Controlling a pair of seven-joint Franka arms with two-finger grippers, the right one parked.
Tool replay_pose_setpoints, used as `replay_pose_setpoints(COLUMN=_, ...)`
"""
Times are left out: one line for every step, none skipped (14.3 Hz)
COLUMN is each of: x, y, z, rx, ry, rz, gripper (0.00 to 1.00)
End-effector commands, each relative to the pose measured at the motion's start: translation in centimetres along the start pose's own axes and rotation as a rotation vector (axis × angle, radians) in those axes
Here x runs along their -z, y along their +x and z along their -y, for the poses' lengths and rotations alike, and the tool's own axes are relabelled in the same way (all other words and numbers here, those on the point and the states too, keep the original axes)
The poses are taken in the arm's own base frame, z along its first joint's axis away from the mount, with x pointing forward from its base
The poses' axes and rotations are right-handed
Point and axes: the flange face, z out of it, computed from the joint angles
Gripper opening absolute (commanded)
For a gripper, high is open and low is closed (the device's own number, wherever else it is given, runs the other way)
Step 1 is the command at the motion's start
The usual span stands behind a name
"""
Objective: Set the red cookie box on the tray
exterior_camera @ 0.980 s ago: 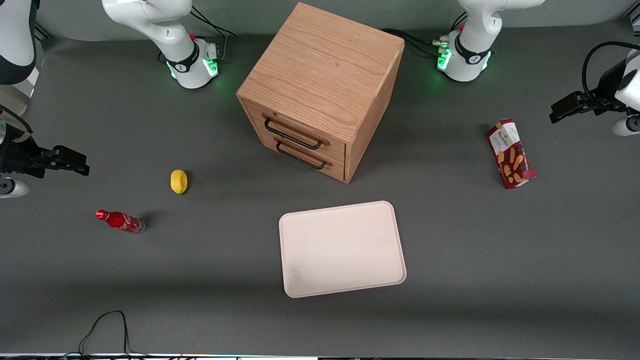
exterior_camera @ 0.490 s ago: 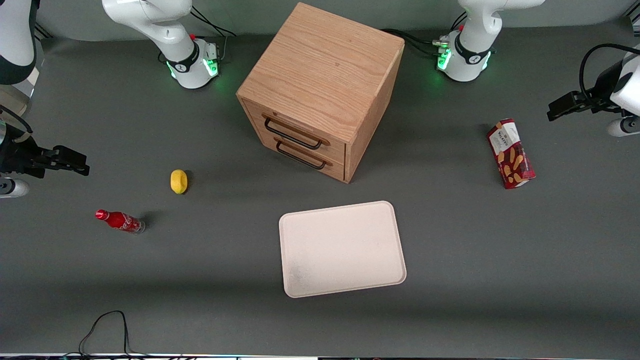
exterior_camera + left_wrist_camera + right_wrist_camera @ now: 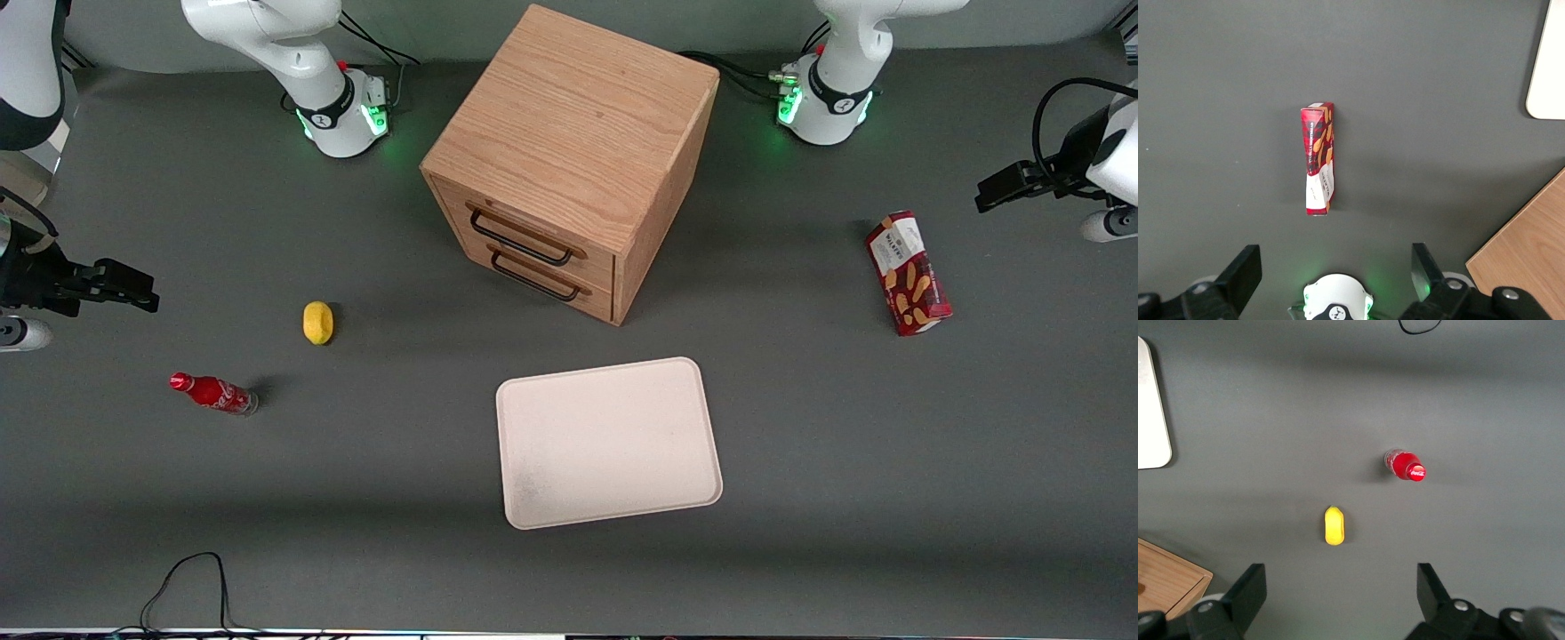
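Toward the working arm's end of the grey table from the oak-veneer two-drawer cabinet (image 3: pixel 569 160), the long, narrow dark-red cookie box (image 3: pixel 908 272) lies flat on the mat, its white label end pointing away from the front camera and its end with the tan cookie pictures pointing toward it. The box sits well apart from the cabinet and touches nothing. The flat, pale cream rectangular tray with rounded corners and a low rim (image 3: pixel 608 442) lies in front of the cabinet's drawers, nearer to the front camera than the cabinet, with nothing on it; the cookie box is well apart from it too. The left arm's black two-finger gripper (image 3: pixel 1000 188) hangs above the table, farther out toward the working arm's end than the cookie box and clear of it. In the left wrist view the gripper (image 3: pixel 1336 270) has its two dark fingers (image 3: pixel 1245 270) spread wide with nothing between them, and the cookie box (image 3: pixel 1318 159) lies on the mat below, lengthwise between the lines of the two fingers, with a corner of the tray (image 3: pixel 1546 73) and an edge of the cabinet (image 3: pixel 1528 247) also showing.
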Motion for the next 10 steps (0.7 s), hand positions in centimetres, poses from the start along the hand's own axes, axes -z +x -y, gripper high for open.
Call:
replay_pose_setpoints(x=0.6, y=-1.0, z=0.7, rx=0.009, ry=0.012, rz=0.005, gripper=1.00)
replay_pose_setpoints(x=0.9, y=-2.1, z=1.0, rx=0.011, ry=0.011, rz=0.005, gripper=1.00)
replay_pose_setpoints(x=1.0, y=-4.4, z=2.3, rx=0.027, ry=0.006, rz=0.005, gripper=1.00)
replay_pose_setpoints(x=1.1, y=-6.9, z=3.5, rx=0.029, ry=-0.004, rz=-0.018, gripper=1.00)
replay_pose_setpoints(x=1.0, y=-8.3, z=3.9, rx=-0.003, ry=-0.007, rz=-0.021, gripper=1.00)
replay_pose_setpoints(x=1.0, y=-9.1, z=4.9, rx=0.003, ry=-0.014, rz=-0.019, gripper=1.00)
replay_pose_setpoints(x=1.1, y=-9.5, z=5.5, rx=0.012, ry=-0.017, rz=-0.019, gripper=1.00)
replay_pose_setpoints(x=0.9, y=-9.7, z=5.6, rx=0.002, ry=-0.017, rz=-0.009, gripper=1.00)
replay_pose_setpoints(x=0.6, y=-10.0, z=5.9, rx=0.006, ry=-0.019, rz=-0.003, gripper=1.00)
replay_pose_setpoints(x=-0.3, y=-10.3, z=5.7, rx=0.002, ry=-0.018, rz=0.000, gripper=1.00)
